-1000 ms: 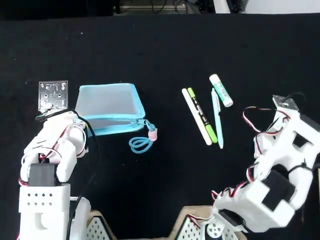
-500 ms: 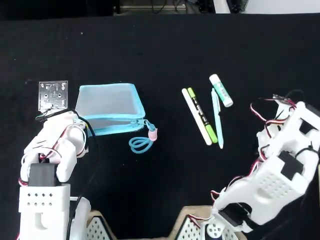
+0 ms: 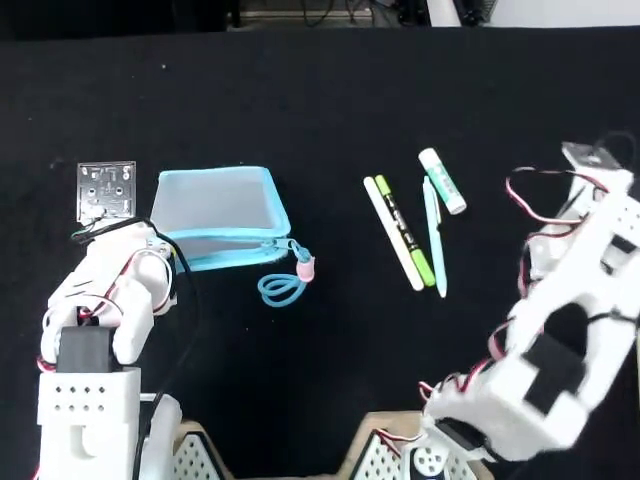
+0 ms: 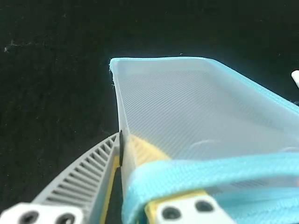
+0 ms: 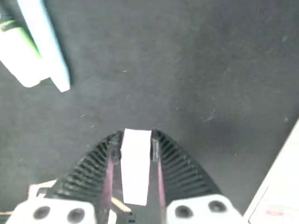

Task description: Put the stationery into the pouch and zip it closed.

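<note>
Arms first: my right arm (image 3: 560, 340), well to the right of the pouch (image 3: 215, 212), has swung up and stretched toward the far side of the black bench (image 3: 330, 90). A second ago its gripper sat low. The right gripper (image 5: 137, 133) has its fingers drawn close together, with a small white block held between them. It hangs over bare cloth just off the pen ends. My left arm (image 3: 105, 300) has not budged. The left gripper (image 4: 122, 149) is clamped on the pouch's near left corner, pinching the wall, and from above the arm covers that corner.

I count one pouch, translucent with light blue trim, lying flat. The square plate (image 3: 106, 190) just left of it is the camera board on my left wrist.

Four pieces of stationery lie right of the pouch, well apart from it:
- a white pen (image 3: 392, 235)
- a green highlighter (image 3: 405, 230) right against the white pen
- a blue pen (image 3: 434, 235) just beyond those two
- a glue stick (image 3: 442, 181) at the blue pen's far end

One pink zip pull (image 3: 305, 266) with a blue cord loop (image 3: 282, 290) trails from the pouch's near right corner.
</note>
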